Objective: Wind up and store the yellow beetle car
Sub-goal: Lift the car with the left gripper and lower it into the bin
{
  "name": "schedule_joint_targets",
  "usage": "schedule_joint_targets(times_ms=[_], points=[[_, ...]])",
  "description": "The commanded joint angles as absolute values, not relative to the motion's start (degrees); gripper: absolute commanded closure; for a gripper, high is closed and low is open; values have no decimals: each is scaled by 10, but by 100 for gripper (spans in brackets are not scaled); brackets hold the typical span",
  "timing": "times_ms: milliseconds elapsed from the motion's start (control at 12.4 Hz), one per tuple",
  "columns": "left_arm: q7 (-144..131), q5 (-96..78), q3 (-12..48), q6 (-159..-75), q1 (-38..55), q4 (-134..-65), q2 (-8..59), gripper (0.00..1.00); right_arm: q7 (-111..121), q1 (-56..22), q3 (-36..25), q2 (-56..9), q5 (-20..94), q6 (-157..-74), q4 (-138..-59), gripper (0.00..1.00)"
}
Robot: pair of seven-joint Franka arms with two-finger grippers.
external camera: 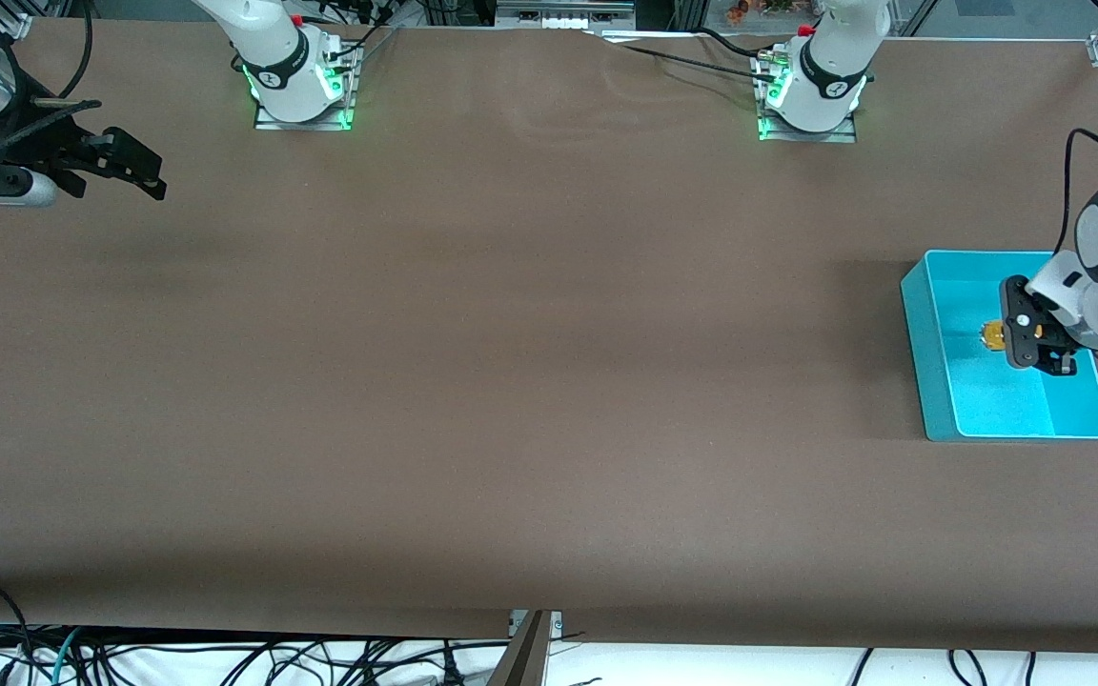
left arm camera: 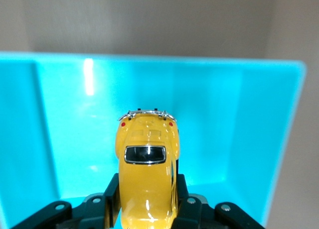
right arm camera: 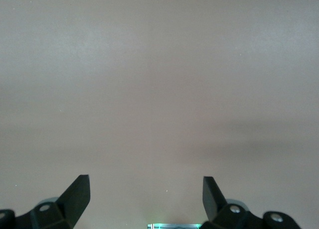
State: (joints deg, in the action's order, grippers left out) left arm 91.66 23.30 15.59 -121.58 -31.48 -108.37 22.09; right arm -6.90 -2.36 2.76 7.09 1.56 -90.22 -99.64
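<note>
- My left claw (external camera: 1035,345) is clamped on the yellow beetle car (left arm camera: 147,164), a finger pressed to each flank, and it hangs inside the cyan bin (external camera: 935,357) at the left arm's end of the counter (external camera: 511,381).
- From my left wrist the car's tail points straight at the bin's inner wall, with the bin showing beyond it (I cannot tell whether the wheels touch yet).
- The step in hand, as I judge it, is the storing: lower gently until the wheels meet the floor, then let go.
- Part the fingers evenly so neither drags the car sideways, and lift straight up, clear of the rim.
- If the spring is wound, the car may dart away from the wall once freed.
- My right claw (external camera: 130,167) waits spread wide over the right arm's end of the counter, holding nothing.
</note>
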Motion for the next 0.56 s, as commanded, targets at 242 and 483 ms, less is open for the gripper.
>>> schedule_joint_targets(times_ms=[242,483], points=[[945,266,163,-1385,-370,-1143,290,79,-70,-23,28,62,4,-885,-976,0],[946,267,163,-1394,-372,-1142,294,0,-69,-23,28,62,3,-885,-976,0]])
